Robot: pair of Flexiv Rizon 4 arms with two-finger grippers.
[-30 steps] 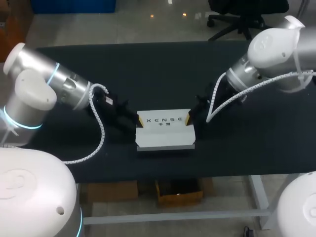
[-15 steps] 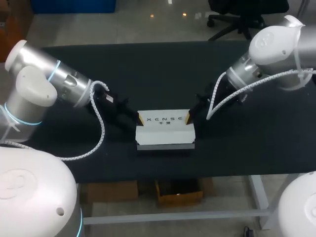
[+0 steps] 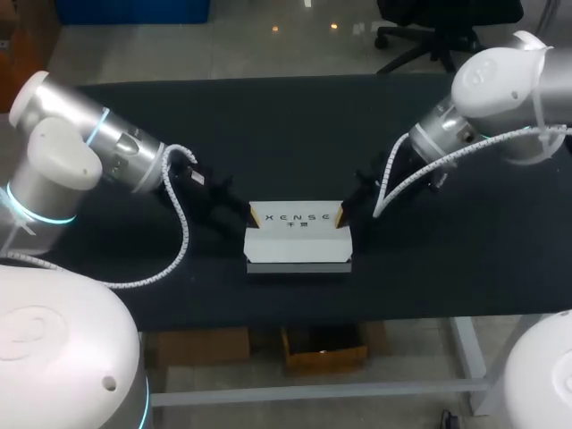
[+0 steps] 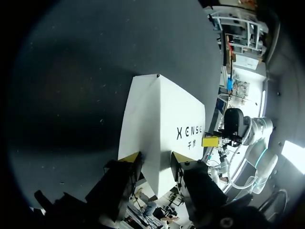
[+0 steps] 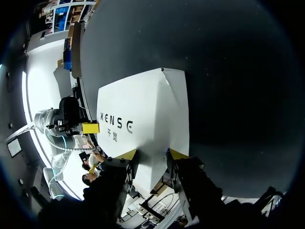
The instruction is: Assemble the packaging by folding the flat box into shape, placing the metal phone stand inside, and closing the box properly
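White card box [image 3: 299, 243], dark print on top, sits near-centre on black table [image 3: 268, 125], w/ L gripper [image 3: 253, 214] clamped on its left end & R gripper [image 3: 339, 214] clamped on its right end, both at far corners.

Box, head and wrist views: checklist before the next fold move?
1. Left gripper grips one end of the box: ok, both fingers touch it.
2. Right gripper grips the opposite end: ok.
3. Box rests on the table, well inside its edges: ok.
4. Phone stand inside: cannot tell, none in view.
5. Box fully closed: cannot tell.
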